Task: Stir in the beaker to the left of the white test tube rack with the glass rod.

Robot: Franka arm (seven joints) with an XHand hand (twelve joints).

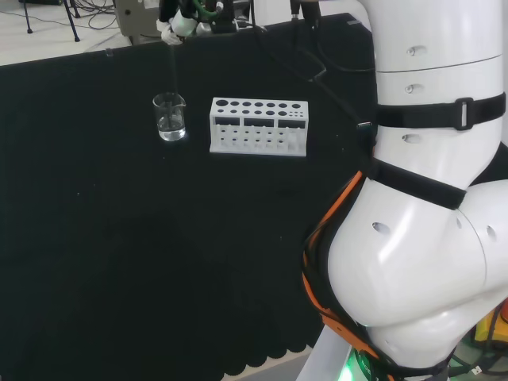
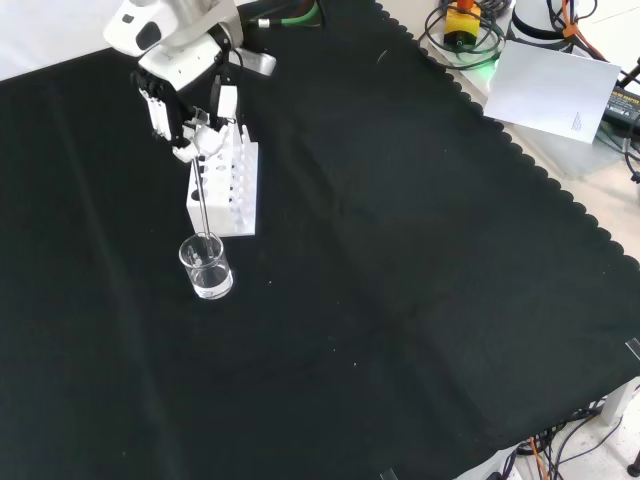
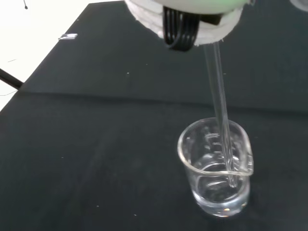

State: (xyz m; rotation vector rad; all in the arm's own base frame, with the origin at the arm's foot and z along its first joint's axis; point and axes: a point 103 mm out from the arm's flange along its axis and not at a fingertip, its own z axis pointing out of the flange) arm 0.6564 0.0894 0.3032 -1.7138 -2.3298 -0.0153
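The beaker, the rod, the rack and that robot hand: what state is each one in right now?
Beaker: upright on the cloth, clear liquid at the bottom.
Glass rod: near upright, held by the hand, lower end dipped into the beaker's liquid.
White test tube rack: standing beside the beaker, no tubes visible in its holes.
Hand: above the beaker, fingers curled on the rod.

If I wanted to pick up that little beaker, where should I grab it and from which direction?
Probably round the beaker wall's middle, coming in level from the open cloth at its front-view left. It stands upright with straight clear sides. From above, the glass rod held by the hand stands in its mouth, and the white test tube rack stands close behind.
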